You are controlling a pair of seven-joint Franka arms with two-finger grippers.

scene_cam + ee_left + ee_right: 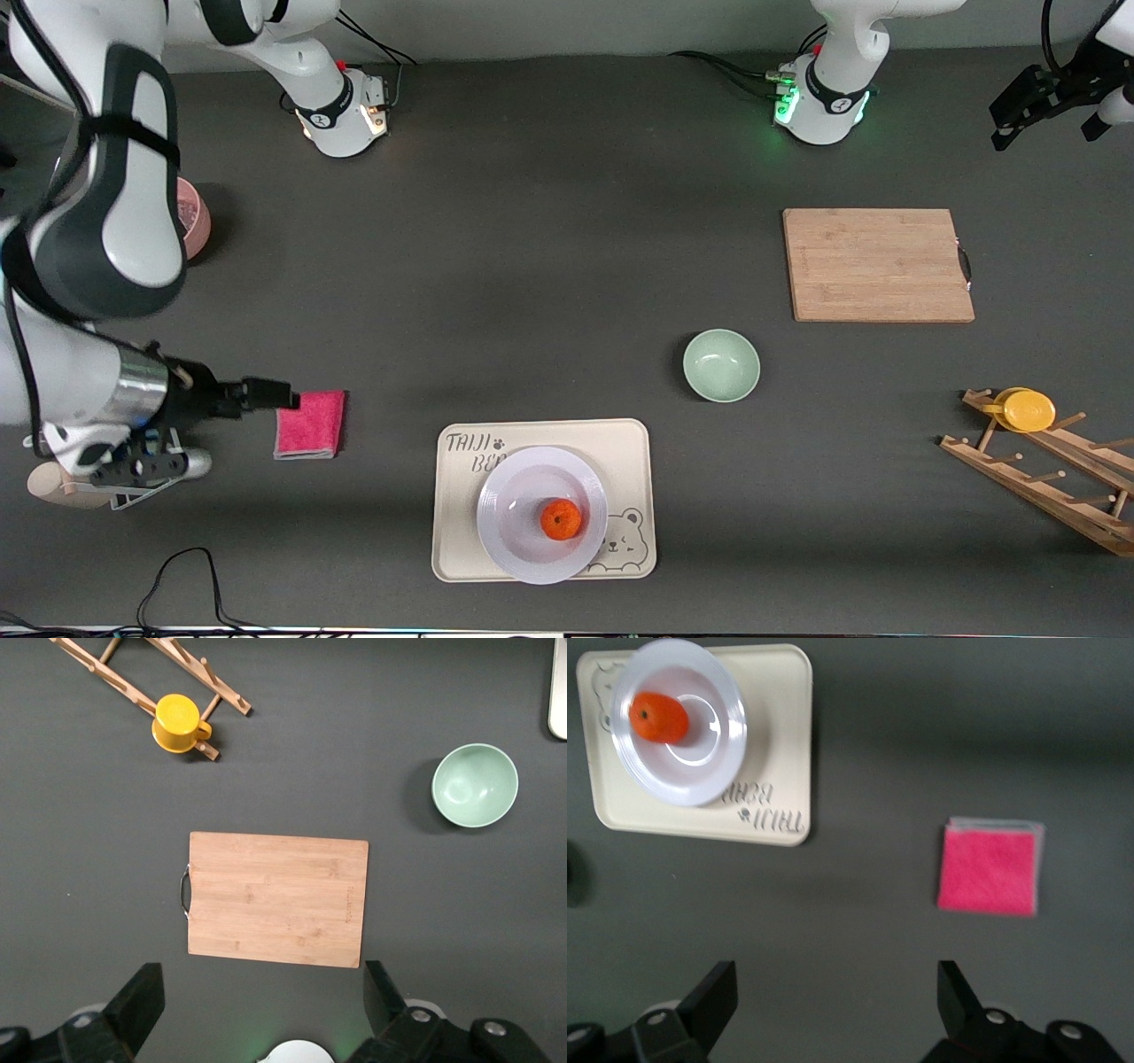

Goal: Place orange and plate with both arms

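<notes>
bright-orange orange [561, 519], white plate [514, 540]

Dark table [532, 266]: tray [461, 549], bowl [721, 365], board [877, 264], cloth [310, 424].

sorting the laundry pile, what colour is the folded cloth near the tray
Bright pink cloth, clearest in the right wrist view.

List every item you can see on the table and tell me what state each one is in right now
orange: lying in the plate's well.
plate: upright on the tray, holding the orange.
tray: flat on the table.
green bowl: upright, empty.
cutting board: flat, bare.
yellow cup: hung on the wooden rack.
pink cloth: folded.
left end effector: open, empty.
right end effector: open, empty.
</notes>
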